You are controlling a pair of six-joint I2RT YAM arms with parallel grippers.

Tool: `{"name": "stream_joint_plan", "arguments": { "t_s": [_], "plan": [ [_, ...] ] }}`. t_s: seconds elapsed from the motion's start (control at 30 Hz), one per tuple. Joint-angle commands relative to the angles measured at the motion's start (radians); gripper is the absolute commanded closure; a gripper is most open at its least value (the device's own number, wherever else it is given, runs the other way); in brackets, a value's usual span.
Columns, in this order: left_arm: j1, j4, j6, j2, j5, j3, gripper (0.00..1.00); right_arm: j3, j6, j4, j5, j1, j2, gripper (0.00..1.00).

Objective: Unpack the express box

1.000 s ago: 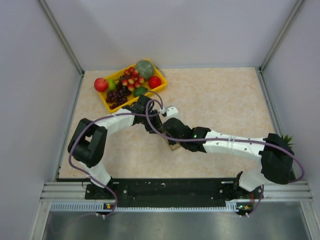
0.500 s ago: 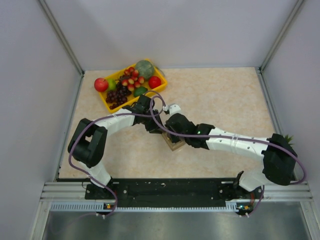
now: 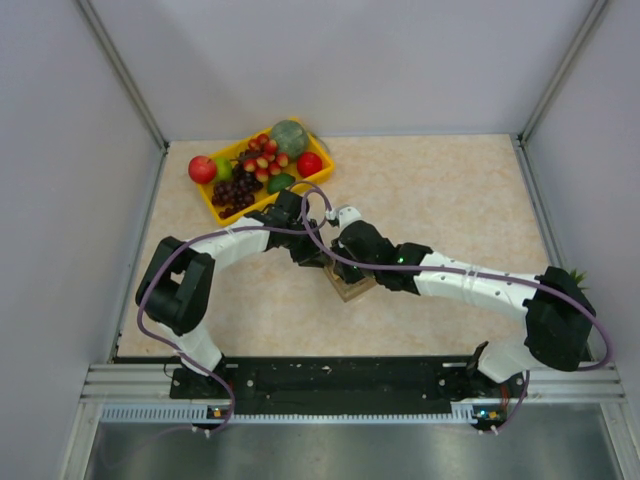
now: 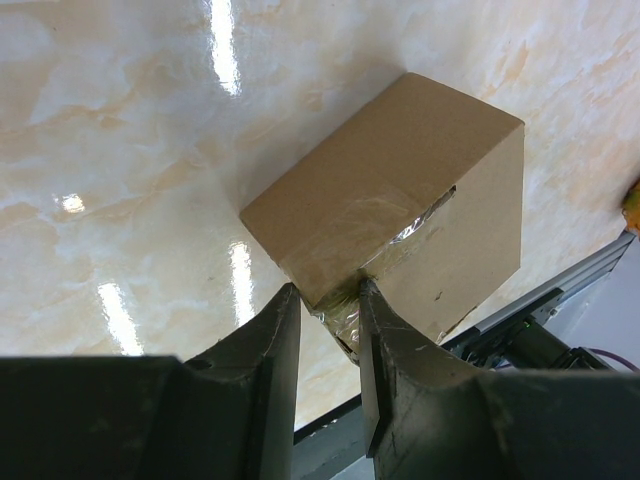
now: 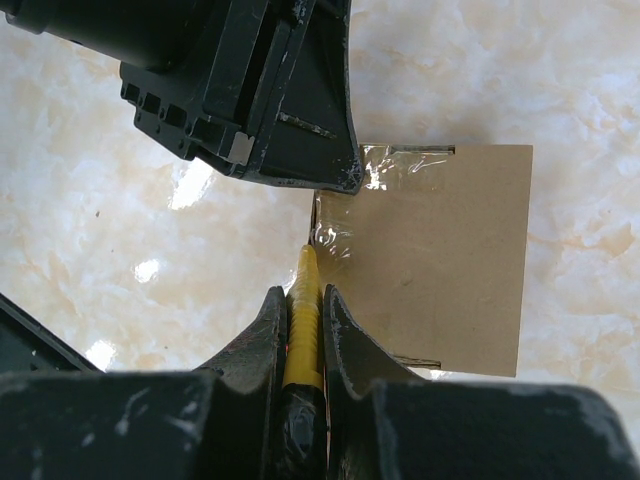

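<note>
The express box (image 3: 351, 288) is a small brown cardboard box on the table between the two arms. It is sealed with clear tape, as the left wrist view (image 4: 400, 200) and the right wrist view (image 5: 440, 260) show. My left gripper (image 4: 328, 296) is shut on the box's taped corner; from above it is at the box's far-left side (image 3: 316, 257). My right gripper (image 5: 303, 292) is shut on a yellow ridged cutter (image 5: 303, 310). The cutter's tip touches the taped seam at the box's edge. From above the right gripper (image 3: 347, 266) is over the box's far side.
A yellow plastic tray (image 3: 214, 209) of fruit stands at the back left, close behind the left arm. A small green plant (image 3: 574, 277) sits at the right edge by the right arm's elbow. The metal frame rail runs along the near edge.
The right wrist has shifted a little toward the far right, drawing the cutter along the box's taped edge. The left gripper and the box have stayed in place.
</note>
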Motion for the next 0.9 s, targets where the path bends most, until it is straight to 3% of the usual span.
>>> {"name": "stream_joint_plan", "arguments": {
  "t_s": [0.0,0.87],
  "plan": [
    [0.001,-0.107,0.085,0.104,-0.238,-0.056,0.74,-0.04,0.013,-0.136,-0.071,0.002,0.001,1.0],
    [0.001,-0.126,0.102,0.118,-0.253,-0.031,0.76,-0.019,0.051,-0.23,0.041,-0.008,-0.212,1.0]
  ]
}}
